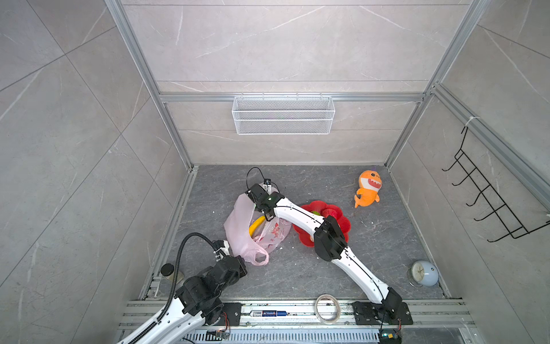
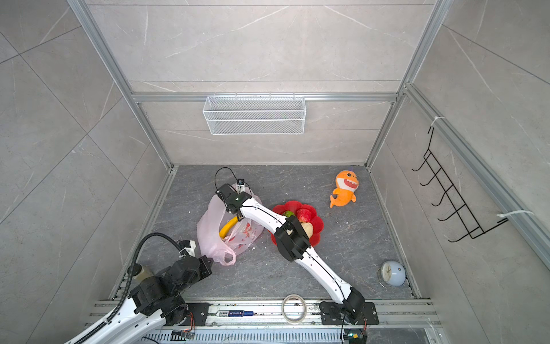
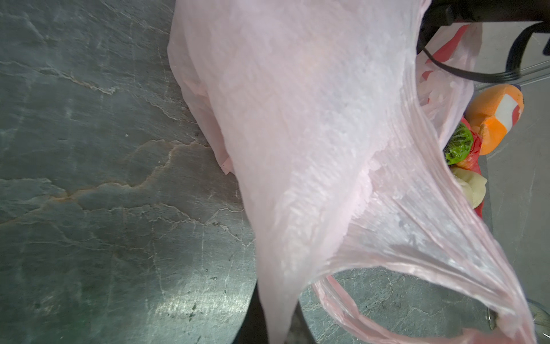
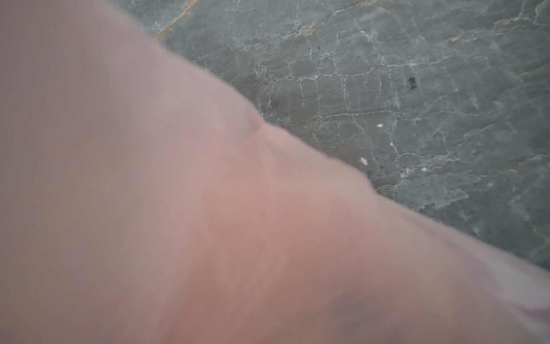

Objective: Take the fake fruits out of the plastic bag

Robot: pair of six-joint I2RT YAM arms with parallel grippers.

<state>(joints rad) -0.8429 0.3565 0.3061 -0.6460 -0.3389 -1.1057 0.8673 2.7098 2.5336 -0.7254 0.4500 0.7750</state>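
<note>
Left gripper [image 1: 238, 258] is clenched on the bag [image 1: 238, 226] rim, holding it taut. Right gripper [image 1: 258, 196] is buried in film; I cannot tell its grip. The banana [image 1: 257, 225] lies inside, just beside it: close across the middle, lift without snagging plastic

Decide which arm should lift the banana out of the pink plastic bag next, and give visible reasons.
Right, probably. The right claw hangs over the mouth of the pink plastic bag, beside the banana; the left claw is shut on the bag's near edge, so it is busy.
</note>
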